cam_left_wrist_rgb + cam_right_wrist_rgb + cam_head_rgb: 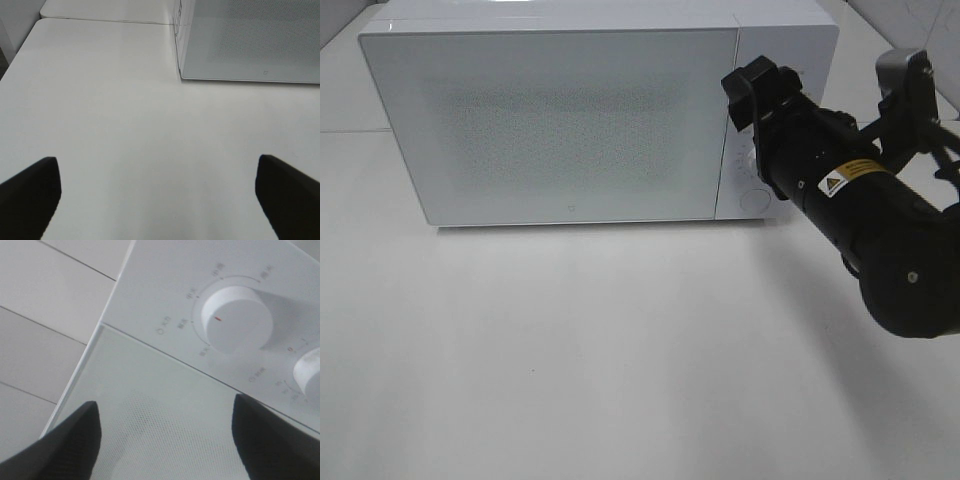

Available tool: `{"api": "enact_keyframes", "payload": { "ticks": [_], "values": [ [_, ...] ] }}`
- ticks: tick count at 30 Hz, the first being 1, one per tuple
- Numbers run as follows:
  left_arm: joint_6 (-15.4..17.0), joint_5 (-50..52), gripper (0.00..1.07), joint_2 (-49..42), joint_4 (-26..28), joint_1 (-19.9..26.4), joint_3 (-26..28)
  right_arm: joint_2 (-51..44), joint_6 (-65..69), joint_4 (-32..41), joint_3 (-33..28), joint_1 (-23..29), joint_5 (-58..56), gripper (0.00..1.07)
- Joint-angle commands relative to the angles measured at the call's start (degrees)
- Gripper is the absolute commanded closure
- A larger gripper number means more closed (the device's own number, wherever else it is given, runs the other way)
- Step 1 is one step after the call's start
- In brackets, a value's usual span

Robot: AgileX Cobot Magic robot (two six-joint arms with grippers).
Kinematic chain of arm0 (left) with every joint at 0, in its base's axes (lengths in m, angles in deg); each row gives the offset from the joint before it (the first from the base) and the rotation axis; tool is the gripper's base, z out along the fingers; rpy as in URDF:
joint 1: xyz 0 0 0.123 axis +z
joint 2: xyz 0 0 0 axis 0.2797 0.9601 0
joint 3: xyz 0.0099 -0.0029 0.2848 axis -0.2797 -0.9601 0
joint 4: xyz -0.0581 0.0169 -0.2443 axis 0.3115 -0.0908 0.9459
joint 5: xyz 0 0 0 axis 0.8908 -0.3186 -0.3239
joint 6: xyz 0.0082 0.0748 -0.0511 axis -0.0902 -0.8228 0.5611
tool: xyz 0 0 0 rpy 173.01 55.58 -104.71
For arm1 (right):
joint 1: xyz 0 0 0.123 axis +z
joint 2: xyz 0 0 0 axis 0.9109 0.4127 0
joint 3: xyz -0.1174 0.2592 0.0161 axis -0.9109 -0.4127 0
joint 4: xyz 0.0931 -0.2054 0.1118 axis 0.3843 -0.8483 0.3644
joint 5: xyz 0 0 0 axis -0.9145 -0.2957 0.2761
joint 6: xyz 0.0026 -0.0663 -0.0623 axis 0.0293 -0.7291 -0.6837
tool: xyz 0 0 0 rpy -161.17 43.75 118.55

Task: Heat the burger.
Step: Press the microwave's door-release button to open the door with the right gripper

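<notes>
The big black right arm [860, 210] is sitting closest to the high camera. It is reaching in from the right side toward the white microwave [560, 120]. The right gripper [165, 407] is hanging just in front of the side of the microwave with the knobs, near the top knob [235, 320]. Its two black fingers [75, 440] are standing apart, and they are holding nothing. I am seeing a small red line on that knob. A second knob [310, 370] is peeking in just beside it.

The left gripper [156, 162] is hovering over the white table [100, 100], near the left corner of the microwave. Its fingers are spread wide too, with only table showing between them.

The microwave door [250, 40] is sitting shut. Its glass is covered in tiny dots, and I am not able to see through it. I am not seeing the burger in any view, so I cannot tell where it is.
</notes>
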Motion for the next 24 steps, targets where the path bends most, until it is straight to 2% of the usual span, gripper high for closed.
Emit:
{"api": "enact_keyframes", "payload": {
  "ticks": [1,2,7,13,17,19,24],
  "values": [
    [0.3,0.1,0.09,-0.8,0.2,0.2,0.0,-3.4,-9.3,-0.9,0.0,-0.3,-4.8,0.42],
    [0.3,0.1,0.09,-0.8,0.2,0.2,0.0,-5.4,-15.5,-0.9,0.0,-0.3,-8.8,0.42],
    [0.3,0.1,0.09,-0.8,0.2,0.2,0.0,-9.1,-26.2,-0.6,0.0,-0.5,-16.6,0.42],
    [0.3,0.1,0.09,-0.8,0.2,0.2,0.0,-15.7,-47.5,-0.5,0.0,-0.5,-29.7,0.42],
    [0.3,0.1,0.09,-0.8,0.2,0.2,0.0,-18.7,-54.6,-0.2,0.0,-0.5,-35.4,0.42],
    [0.3,0.1,0.09,-0.8,0.2,0.2,0.0,-21.9,-60.8,1.8,0.0,-0.5,-41.8,0.42],
    [0.3,0.1,0.09,-0.8,0.2,0.2,0.0,-26.9,-65.9,2.3,0.2,-1.0,-52.4,0.42]
  ]
}}
